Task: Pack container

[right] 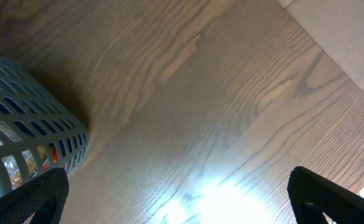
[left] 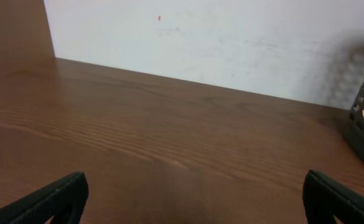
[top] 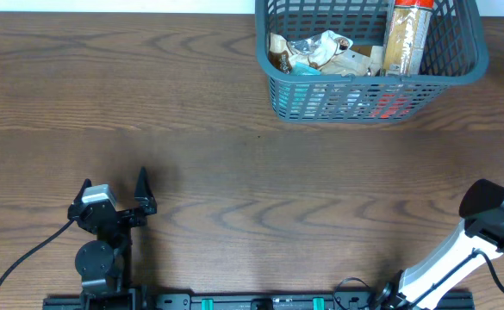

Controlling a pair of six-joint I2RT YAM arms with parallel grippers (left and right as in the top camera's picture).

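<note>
1. The container (top: 368, 79) stands at the far edge of the counter (top: 191, 103). Inside it lie crumpled packets (top: 320, 52) on its left side and a tall orange-topped pack (top: 407, 34) right of its middle.
2. My left tool (left: 194, 208) is released, fingers spread wide with nothing between them. It sits low over the counter, well apart from the container on its near-left side, and faces the far edge to the left of it.
3. My right tool (right: 182, 202) is released and empty too. It looks down on bare wood just beside the container's right-hand corner.
4. I see nothing loose on the counter around the container, so I judge the packing to be done or very nearly so.
5. Next I would check the strip to the right of the container, which the overhead view cuts off. If nothing is there, I would draw the right arm away without clipping the rim.
</note>
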